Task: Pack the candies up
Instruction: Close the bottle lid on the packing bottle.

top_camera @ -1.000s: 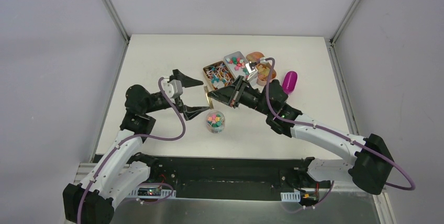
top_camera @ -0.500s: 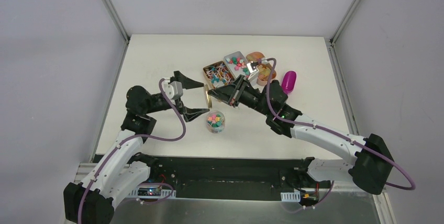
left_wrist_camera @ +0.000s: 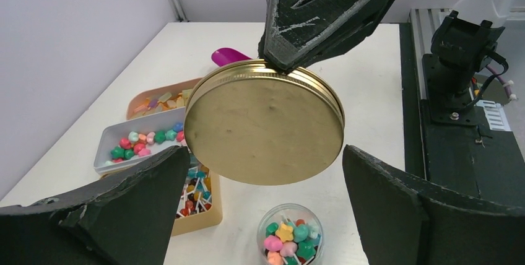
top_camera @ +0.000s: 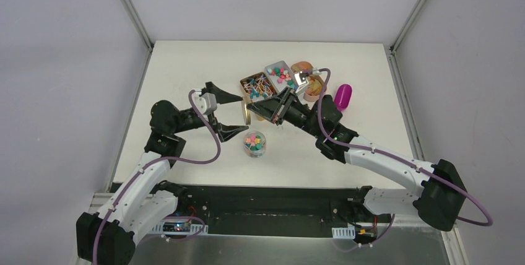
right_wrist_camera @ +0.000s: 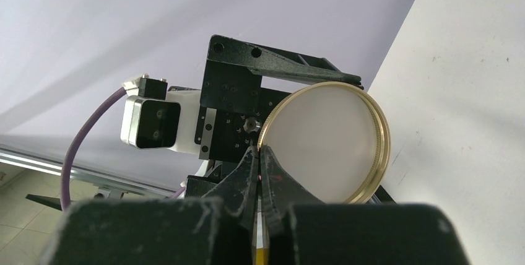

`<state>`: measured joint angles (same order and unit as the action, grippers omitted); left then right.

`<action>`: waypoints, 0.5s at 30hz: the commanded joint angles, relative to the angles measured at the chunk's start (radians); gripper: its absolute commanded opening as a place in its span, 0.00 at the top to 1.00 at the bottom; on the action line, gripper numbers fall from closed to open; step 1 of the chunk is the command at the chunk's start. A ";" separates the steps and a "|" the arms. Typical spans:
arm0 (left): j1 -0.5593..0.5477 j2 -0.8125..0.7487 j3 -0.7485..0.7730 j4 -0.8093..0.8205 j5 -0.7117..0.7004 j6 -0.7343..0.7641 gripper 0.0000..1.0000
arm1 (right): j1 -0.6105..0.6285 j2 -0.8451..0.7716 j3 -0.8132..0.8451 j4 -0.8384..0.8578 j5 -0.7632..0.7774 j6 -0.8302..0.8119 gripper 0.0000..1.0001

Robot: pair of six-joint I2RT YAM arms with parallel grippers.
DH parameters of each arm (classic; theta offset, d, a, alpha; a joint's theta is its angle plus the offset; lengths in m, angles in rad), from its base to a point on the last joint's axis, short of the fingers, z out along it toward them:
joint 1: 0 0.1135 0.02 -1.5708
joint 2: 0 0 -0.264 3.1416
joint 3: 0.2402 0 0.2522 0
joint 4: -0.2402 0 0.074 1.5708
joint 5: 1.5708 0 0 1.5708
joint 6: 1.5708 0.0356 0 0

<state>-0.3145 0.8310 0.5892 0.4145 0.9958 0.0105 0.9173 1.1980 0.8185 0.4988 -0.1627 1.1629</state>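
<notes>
The clear jar (left_wrist_camera: pixel 262 223) on the bench holds mixed candies (left_wrist_camera: pixel 286 234). Behind it, a grey tray (left_wrist_camera: pixel 106 165) and a tan box (left_wrist_camera: pixel 207 214) hold more. Above the jar, the right gripper (right_wrist_camera: pixel 260 150) pinches a gold lid (left_wrist_camera: pixel 263 129) between the left gripper's (top_camera: pixel 242 114) spread fingers.

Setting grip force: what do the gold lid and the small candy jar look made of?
The lid: likely thin metal, brushed-gold sheen, rolled rim. The jar: clear plastic or glass, cannot tell which; candies show through its wall.
</notes>
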 commanded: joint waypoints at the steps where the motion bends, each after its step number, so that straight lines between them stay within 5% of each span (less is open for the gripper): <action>1: -0.008 0.002 0.006 0.067 -0.002 -0.008 0.01 | 0.008 -0.027 0.005 0.082 0.010 0.016 1.00; 15: -0.008 0.025 0.014 0.109 0.010 -0.007 0.01 | 0.010 -0.018 0.001 0.096 0.002 0.022 1.00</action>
<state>-0.3149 0.8536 0.5892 0.4595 0.9966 0.0093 0.9207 1.1980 0.8185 0.5255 -0.1631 1.1770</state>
